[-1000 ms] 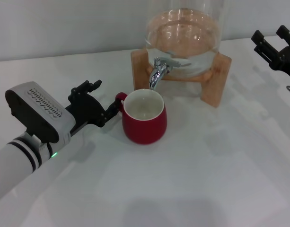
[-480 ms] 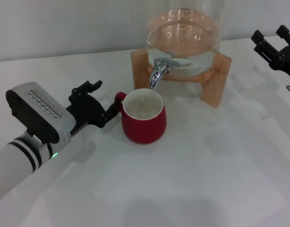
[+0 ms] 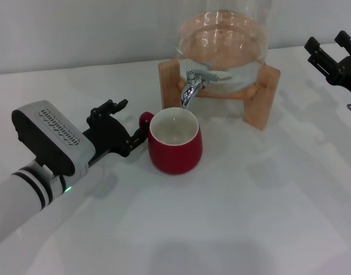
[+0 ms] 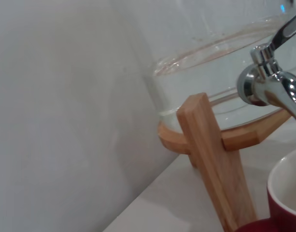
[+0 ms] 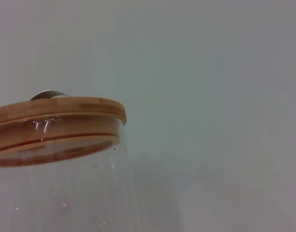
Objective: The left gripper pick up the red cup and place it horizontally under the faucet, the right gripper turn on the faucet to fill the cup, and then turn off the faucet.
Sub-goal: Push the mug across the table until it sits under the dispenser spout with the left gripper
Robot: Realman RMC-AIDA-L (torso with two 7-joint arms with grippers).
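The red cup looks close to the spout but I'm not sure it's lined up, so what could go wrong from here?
1. The red cup stands forward of the faucet, so water may miss it.
2. The left claw sits at the cup's handle; a nudge could shift the cup.
3. The right claw is far from the faucet lever.

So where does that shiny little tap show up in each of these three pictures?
Head view: the faucet sits at top centre, on the glass jar's front, its spout above the red cup.
Left wrist view: the faucet is at the right edge, spout over the cup's white rim.
Right wrist view: not in it; only the jar's wooden lid shows.
Shared landmark: the glass jar.
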